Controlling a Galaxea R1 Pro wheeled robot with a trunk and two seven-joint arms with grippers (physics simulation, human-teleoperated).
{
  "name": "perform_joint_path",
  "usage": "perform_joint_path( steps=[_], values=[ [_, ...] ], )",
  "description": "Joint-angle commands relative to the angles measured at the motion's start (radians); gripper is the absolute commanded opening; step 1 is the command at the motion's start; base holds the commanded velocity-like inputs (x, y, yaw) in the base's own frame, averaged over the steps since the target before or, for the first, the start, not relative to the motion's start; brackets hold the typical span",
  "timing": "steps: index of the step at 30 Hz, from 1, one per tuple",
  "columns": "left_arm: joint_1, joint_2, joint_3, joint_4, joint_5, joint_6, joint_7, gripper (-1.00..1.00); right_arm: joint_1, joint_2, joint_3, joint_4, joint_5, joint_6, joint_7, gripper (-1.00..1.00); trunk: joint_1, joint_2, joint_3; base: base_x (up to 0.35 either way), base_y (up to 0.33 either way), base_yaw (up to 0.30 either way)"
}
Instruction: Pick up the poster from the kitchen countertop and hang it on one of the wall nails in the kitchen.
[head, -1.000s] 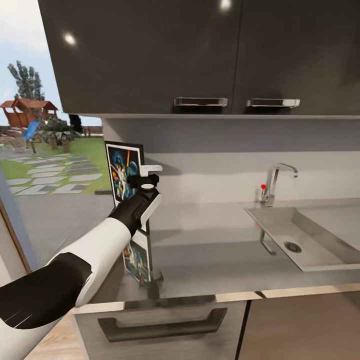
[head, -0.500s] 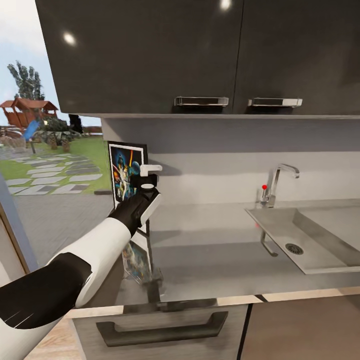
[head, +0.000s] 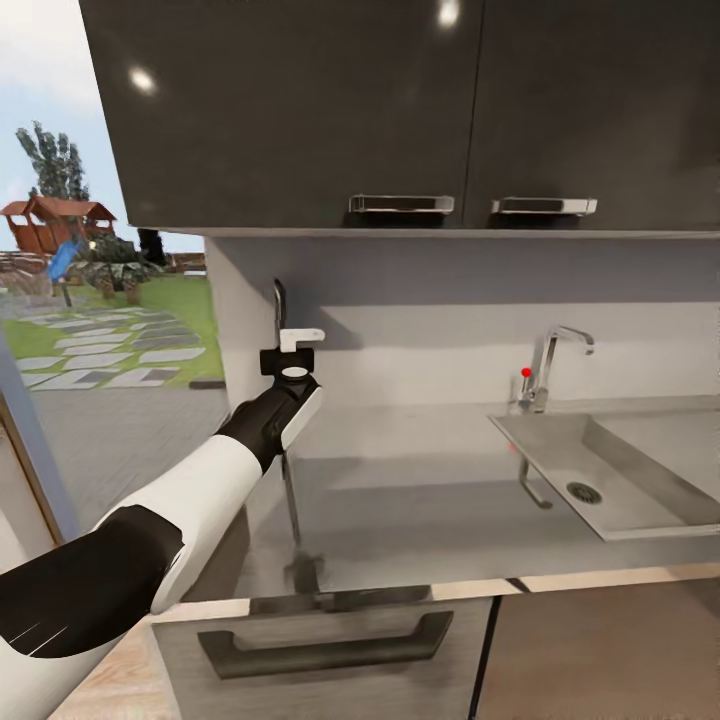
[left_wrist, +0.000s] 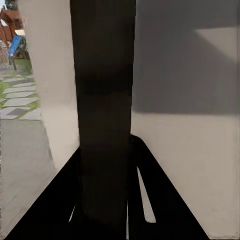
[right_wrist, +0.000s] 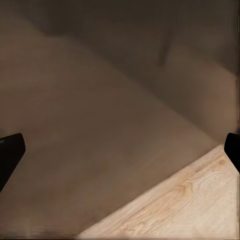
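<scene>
Clamped on the poster (head: 279, 310), my left pincer (head: 291, 352) held it upright and edge-on above the far left end of the kitchen countertop (head: 420, 500), near the wall. My right pincer (right_wrist: 120, 150) hung with its fingertips wide apart over wooden floor (right_wrist: 200, 200).

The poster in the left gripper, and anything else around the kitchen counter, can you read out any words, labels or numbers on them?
No readable text anywhere.
The thin black-framed poster in the left gripper stands edge-on in the head view, its printed face not visible.
In the left wrist view it is a dark blank strip.
The dark glossy wall cabinets, chrome tap and grey drawer front carry no lettering.
</scene>
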Motion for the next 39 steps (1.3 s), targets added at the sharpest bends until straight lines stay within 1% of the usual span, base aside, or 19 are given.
perform_joint_path(
  steps=[1,8,9,19,24,33,39],
  values=[
    [-0.001,0.0,-0.004,-0.001,-0.002,0.009,0.006,-1.0,0.0,0.0,0.001,-0.001,0.001,-0.001,-0.004,1.0,0.0,-0.001,-0.001,-0.213,0.0,0.0],
    [-0.001,0.0,-0.005,-0.003,-0.002,0.009,0.006,-1.0,0.0,0.0,0.001,-0.001,0.001,0.0,-0.004,1.0,0.0,-0.001,-0.001,-0.18,0.0,0.0],
    [-0.001,0.0,0.003,-0.053,-0.002,0.009,0.006,-1.0,0.0,0.0,0.001,-0.001,0.0,-0.001,-0.004,1.0,0.0,-0.001,-0.001,-0.336,0.0,0.0],
    [-0.001,0.0,0.006,-0.091,-0.002,0.01,0.006,-1.0,0.0,0.0,0.001,-0.001,0.0,-0.002,-0.004,1.0,0.0,-0.001,-0.001,-0.315,0.0,0.0],
    [-0.001,0.0,0.007,-0.097,-0.001,0.011,0.006,-1.0,0.0,0.0,0.0,-0.001,0.0,-0.002,-0.004,1.0,0.0,-0.001,-0.001,-0.179,0.0,0.0],
    [-0.001,0.0,0.006,-0.102,0.004,0.012,0.001,-1.0,0.0,0.0,0.001,-0.001,0.003,-0.002,-0.003,1.0,0.0,-0.001,-0.001,-0.32,0.0,0.0],
    [-0.001,0.0,0.004,-0.134,0.007,0.02,-0.007,-1.0,0.0,0.0,0.002,-0.001,0.003,-0.002,-0.003,1.0,0.0,-0.001,-0.001,-0.342,0.0,0.0]
  ],
)
